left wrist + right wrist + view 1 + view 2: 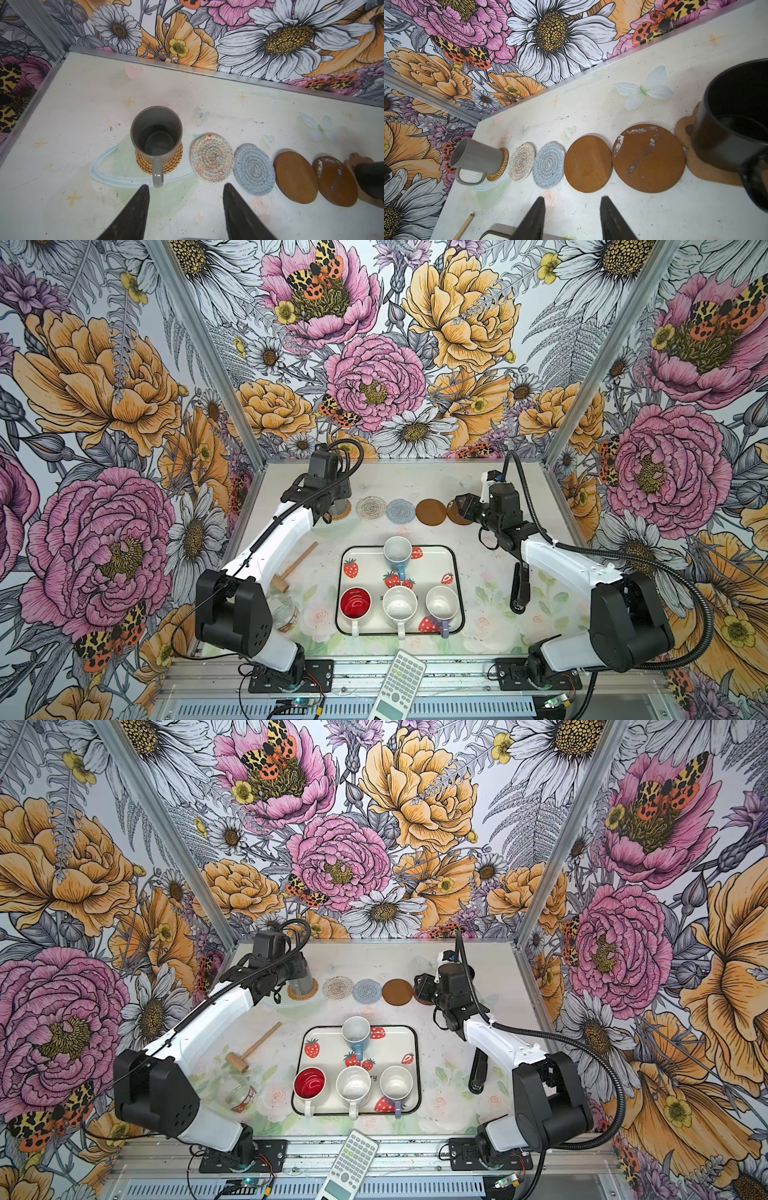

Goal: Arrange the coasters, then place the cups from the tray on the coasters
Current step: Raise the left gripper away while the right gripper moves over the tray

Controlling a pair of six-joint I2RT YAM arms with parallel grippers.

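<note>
The left claw (186,187) is spread and empty, its jaws well apart with nothing between them. Straight ahead of it, just past the tips, the tall grey handled mug (156,133) stands upright on the tan woven rattan coaster (172,164). The mug's handle points back at the claw without touching it.

Ahead and to that claw's right run the bare mats: the whitish crochet coaster (212,158), the blue-grey crochet coaster (254,169), the plain brown disc (296,176) and the scuffed brown disc (648,158).

The right claw (572,198) is also spread and empty, and faces the plain brown disc. Off to its right the black mug (733,116) rests on the brown paw-shaped coaster (708,172).

The coming move, I judge, turns on the white strawberry-print tray (436,568). It lies behind both claws, back toward the arm bases and between the two arms.

- **Left side of the tray:** the white mug with red inside (355,603) sits nearer the left arm.
- **Middle:** the white speckled mug (400,605) stands here, with the light blue mug (397,551) beyond it at the tray edge closest to both claws.
- **Right side:** the lavender mug (442,602) sits nearer the right arm.

All four handles point away from the claws, toward the arm bases.
</note>
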